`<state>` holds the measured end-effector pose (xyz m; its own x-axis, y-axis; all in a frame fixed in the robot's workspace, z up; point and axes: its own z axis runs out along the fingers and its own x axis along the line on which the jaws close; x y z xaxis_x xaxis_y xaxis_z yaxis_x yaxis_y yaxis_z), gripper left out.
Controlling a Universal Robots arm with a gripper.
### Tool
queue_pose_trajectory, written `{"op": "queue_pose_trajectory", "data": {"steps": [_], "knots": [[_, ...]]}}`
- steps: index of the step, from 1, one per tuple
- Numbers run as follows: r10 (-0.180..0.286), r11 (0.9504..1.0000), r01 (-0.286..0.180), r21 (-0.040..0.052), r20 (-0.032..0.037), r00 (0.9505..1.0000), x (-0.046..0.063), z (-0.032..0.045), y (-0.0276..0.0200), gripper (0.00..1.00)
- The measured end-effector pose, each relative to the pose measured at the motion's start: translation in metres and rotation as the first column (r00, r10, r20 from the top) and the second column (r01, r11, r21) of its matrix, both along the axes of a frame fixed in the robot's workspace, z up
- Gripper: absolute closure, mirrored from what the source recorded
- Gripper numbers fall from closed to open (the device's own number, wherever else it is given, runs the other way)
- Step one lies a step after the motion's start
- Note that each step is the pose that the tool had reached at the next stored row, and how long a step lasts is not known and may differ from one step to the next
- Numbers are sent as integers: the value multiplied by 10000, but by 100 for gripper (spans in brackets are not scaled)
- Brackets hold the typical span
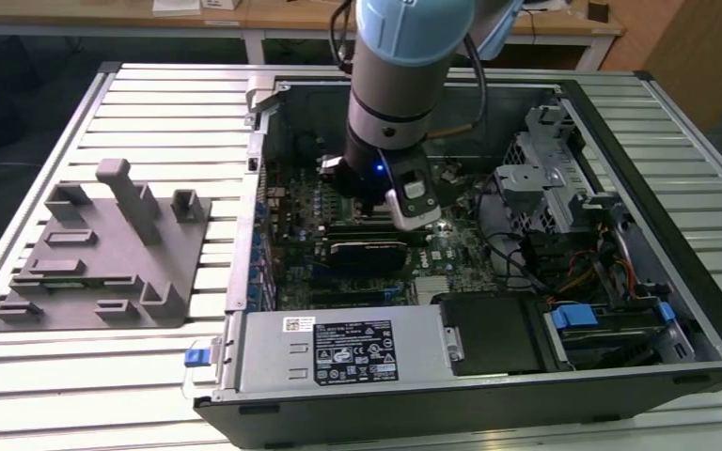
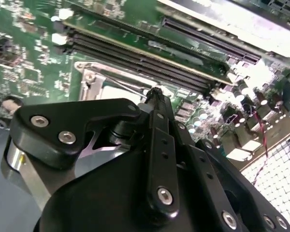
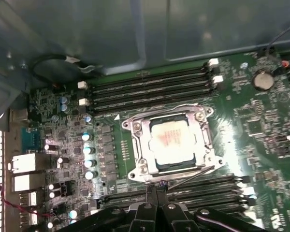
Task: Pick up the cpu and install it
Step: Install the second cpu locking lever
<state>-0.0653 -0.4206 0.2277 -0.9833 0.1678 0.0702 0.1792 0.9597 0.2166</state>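
Hovering low inside the open computer case (image 1: 662,310), I have my fingers (image 3: 154,192) drawn together into a narrow tip, clamped on nothing that I can make out. The cpu (image 3: 173,142) already lies flat in the socket (image 3: 170,145) on the motherboard (image 3: 261,130), its pale square top facing up, framed by the silvery bracket. My fingertips sit just beside the socket's edge, on the side where the thin lever (image 3: 193,176) runs, so the chip lies straight ahead of the tip and slightly below it. Being square, it has no long axis to speak of; its edges run parallel to the memory slots (image 3: 150,89) on the far side. In the second wrist view the tip (image 2: 156,94) seems to hang over the socket's frame, though my own linkage hides whether it touches. In the exterior view the grey tray (image 1: 98,254) sits on the desk (image 1: 35,366), well apart from me.
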Motion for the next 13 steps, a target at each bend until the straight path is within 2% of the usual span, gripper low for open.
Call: {"op": "queue_pose_trajectory", "data": {"steps": [5,13], "knots": [[-1,10000,1,0,0,10000,-115,-91,-12,89],[-1,10000,1,22,0,10000,-211,-220,-13,89]]}}
